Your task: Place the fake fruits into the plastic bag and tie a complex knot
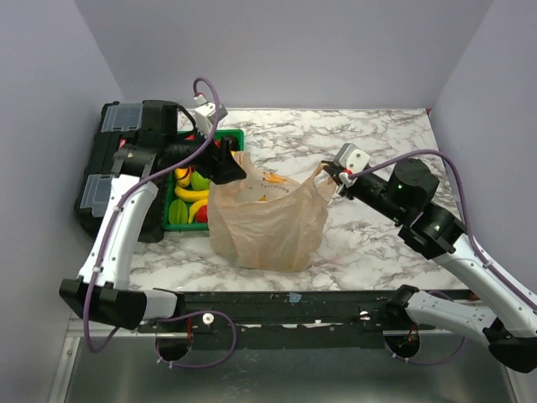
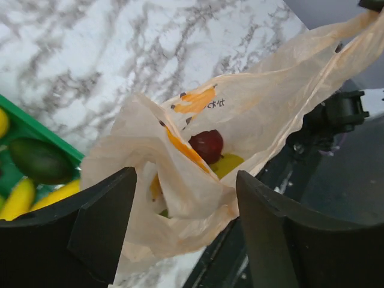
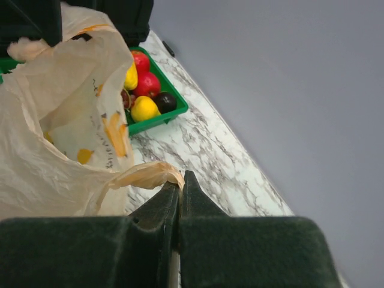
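Left gripper (image 2: 185,180): jaws apart, nothing clamped. It hangs over the open mouth of the thin, crinkly, translucent peach-orange plastic bag (image 2: 258,108), and the bag's crumpled near rim bunches up into the gap between the jaws. Inside the bag, just beyond this gripper, a dark red round fruit (image 2: 207,144) touches a yellow-green fruit (image 2: 227,163). Off to this gripper's left is a corner of the green rectangular plastic tray (image 2: 21,123), holding a dark green oval fruit (image 2: 39,161) and yellow toy bananas (image 2: 18,198).

Right gripper (image 3: 180,183): fingers pressed together, clamped on the bag's rolled handle loop (image 3: 144,175). In the top view the handle is drawn out sideways to the right, from the bag's body to this gripper.

The bag stands upright on the counter (image 1: 377,143), left of centre and between the two grippers. Its left side lies right against the tray. More glossy fake fruits (image 1: 189,197), red, yellow, green and dark purple, lie in the tray.

A black plastic toolbox (image 1: 109,168) with clear lid compartments sits left of the tray against the left wall. The counter is white marble-pattern with grey veins and has a scuffed dark front edge. Plain pale lilac walls (image 1: 294,50) close it in on three sides. Purple cables (image 1: 210,92) loop along both arms.
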Available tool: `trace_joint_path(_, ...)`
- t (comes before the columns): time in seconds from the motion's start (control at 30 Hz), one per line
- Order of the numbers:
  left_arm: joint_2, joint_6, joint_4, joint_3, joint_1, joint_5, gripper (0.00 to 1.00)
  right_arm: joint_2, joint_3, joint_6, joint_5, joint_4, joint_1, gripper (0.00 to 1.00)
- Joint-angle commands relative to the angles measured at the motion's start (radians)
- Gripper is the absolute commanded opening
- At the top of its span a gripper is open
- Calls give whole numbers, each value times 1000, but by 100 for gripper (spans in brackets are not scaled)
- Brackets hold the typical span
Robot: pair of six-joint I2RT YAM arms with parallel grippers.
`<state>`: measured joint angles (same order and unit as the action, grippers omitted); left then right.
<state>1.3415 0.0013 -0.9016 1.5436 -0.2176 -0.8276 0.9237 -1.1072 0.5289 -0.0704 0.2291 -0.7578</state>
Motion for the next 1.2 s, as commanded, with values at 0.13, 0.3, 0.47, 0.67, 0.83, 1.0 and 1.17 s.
trace_joint_path(0.13,-186,313,104,112,21,-119,94,51,-88,-104,-153,-98,3,4)
trace_joint_path(0.3,-164,289,114,153,-153,-101,95,76,-85,-101,-224,-141,4,10)
trace_joint_path(0.47,-99,108,254,133,-300,-74,95,95,-89,-111,-278,-171,2,11)
trace_joint_path(0.67,13,-54,339,164,-396,-25,90,100,-99,-113,-288,-155,3,23)
trace_joint_path(0.83,69,-46,281,169,-422,-101,56,83,-97,-132,-209,-130,3,34)
trace_joint_path(1.0,48,-6,227,144,-423,-108,17,49,-88,-124,-157,-65,4,38)
trace_joint_path(1.17,-12,82,191,106,-392,-78,1,-4,-55,-94,-98,78,4,57)
